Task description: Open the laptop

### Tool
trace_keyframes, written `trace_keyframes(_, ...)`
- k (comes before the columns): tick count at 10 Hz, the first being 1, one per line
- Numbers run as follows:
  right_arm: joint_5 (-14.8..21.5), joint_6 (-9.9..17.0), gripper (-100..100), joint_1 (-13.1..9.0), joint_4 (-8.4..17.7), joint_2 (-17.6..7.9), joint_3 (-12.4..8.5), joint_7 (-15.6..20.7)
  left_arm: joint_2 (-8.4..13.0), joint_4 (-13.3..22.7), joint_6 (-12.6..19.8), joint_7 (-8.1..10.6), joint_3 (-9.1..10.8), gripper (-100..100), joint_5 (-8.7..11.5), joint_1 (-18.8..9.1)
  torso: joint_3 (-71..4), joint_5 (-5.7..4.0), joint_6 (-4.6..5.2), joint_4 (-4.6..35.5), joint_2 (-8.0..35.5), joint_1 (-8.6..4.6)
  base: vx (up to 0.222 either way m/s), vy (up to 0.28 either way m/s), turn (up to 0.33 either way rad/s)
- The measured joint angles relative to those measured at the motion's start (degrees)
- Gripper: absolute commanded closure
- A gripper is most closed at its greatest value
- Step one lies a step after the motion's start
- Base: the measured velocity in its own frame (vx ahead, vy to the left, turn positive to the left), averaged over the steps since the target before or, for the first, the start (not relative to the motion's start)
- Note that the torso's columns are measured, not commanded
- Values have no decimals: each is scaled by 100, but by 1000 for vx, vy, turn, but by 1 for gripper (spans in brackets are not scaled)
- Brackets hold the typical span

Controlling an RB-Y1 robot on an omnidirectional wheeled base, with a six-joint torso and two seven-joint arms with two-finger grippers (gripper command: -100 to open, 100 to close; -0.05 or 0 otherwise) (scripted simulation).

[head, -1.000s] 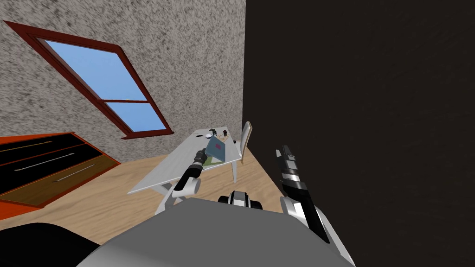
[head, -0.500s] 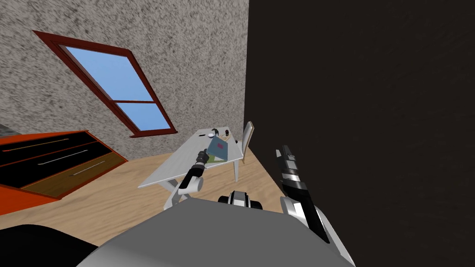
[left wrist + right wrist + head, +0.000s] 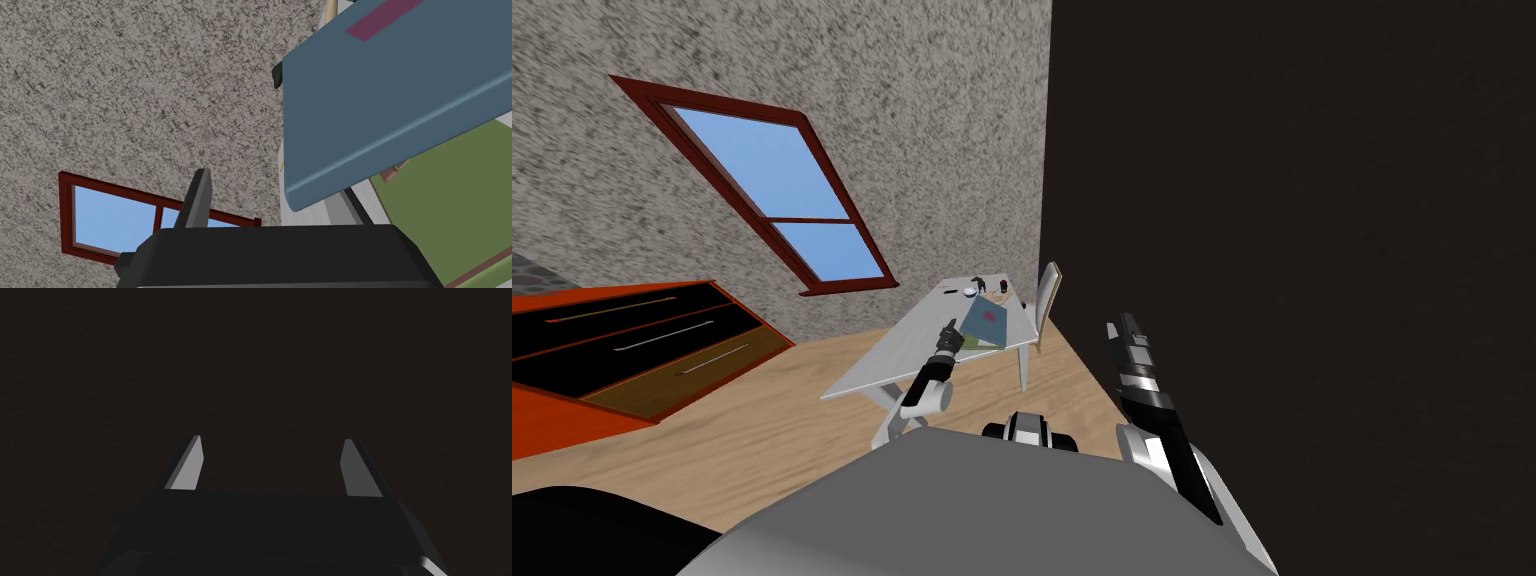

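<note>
The laptop [image 3: 986, 322] sits at the near right corner of the white table [image 3: 892, 365], close to a chair [image 3: 1049, 290] and the dark wall [image 3: 1292, 250]. Its blue-grey lid [image 3: 390, 100] is tipped up part of the way, and a green flat thing [image 3: 450, 200] lies under it. The left gripper [image 3: 949, 328] is right at the near edge of the lid. Its fingers [image 3: 197, 200] are spread wide and hold nothing; one stands free and the other goes in under the lid's corner. I think the lifting step is on now and the laptop is about half open. Next, the left gripper should push the lid up and back, slowly, so the laptop does not slide on the table. The right gripper [image 3: 272, 438] hangs by the dark wall, wide open and empty.
</note>
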Motion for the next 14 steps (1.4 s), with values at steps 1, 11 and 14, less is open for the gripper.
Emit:
trace_keyframes(1, 0, 0, 0, 0, 0, 0, 0, 0, -1, -124, 113, 5, 10, -100, -2, 30, -1, 1, 0, -3, -3, 0, 19, -9, -1)
trace_keyframes(11, 0, 0, 0, 0, 0, 0, 0, 0, 51, -1236, 986, 112, 108, 0, 48, 347, 7, 2, 0, 2, 10, 5, 15, -5, -4)
trace_keyframes(14, 0, 0, 0, 0, 0, 0, 0, 0, 51, -1236, 986, 112, 108, 0, 48, 346, 3, 4, 0, -2, 3, 7, 0, 0, 0)
